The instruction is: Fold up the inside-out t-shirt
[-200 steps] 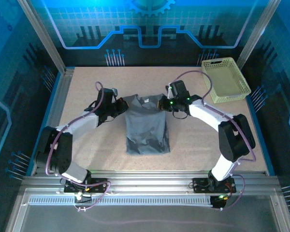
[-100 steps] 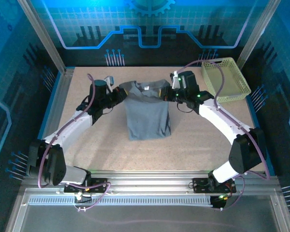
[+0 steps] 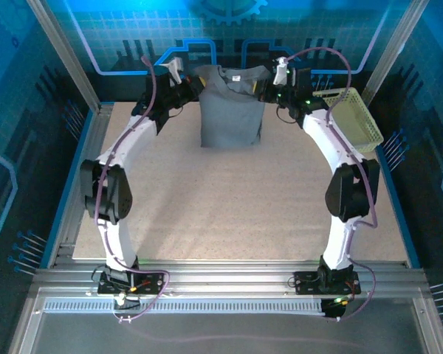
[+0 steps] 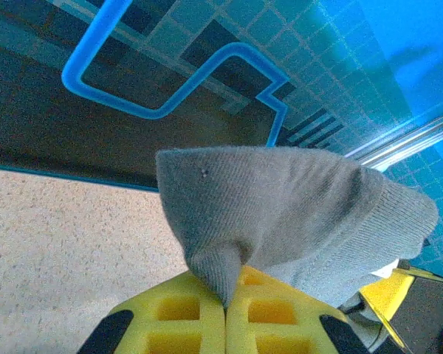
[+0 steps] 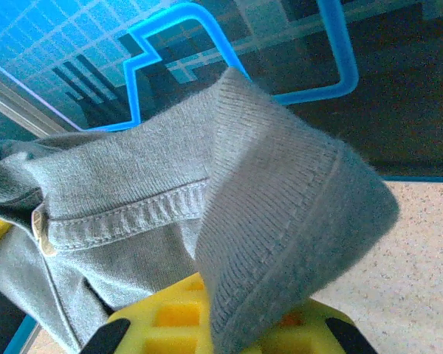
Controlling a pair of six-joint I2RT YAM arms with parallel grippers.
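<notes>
The dark slate-grey inside-out t-shirt (image 3: 232,110) hangs lifted above the far end of the table, stretched between both arms, its lower hem near the tabletop. My left gripper (image 3: 196,82) is shut on the shirt's upper left corner; in the left wrist view a grey fold (image 4: 295,214) is pinched between the yellow pads (image 4: 184,313). My right gripper (image 3: 269,82) is shut on the upper right corner; in the right wrist view the cloth (image 5: 280,228) drapes over the yellow pads (image 5: 170,313), with the stitched collar seam (image 5: 125,217) to the left.
A pale yellow-green plastic basket (image 3: 354,122) stands at the far right of the table, close to the right arm. The speckled beige tabletop (image 3: 236,199) lies bare in front of the shirt. A blue patterned back wall (image 3: 221,29) stands right behind the grippers.
Both arms have stretched away from me and risen, lifting the t-shirt off the table's middle until it hangs at the back wall. Both grips stayed closed.
</notes>
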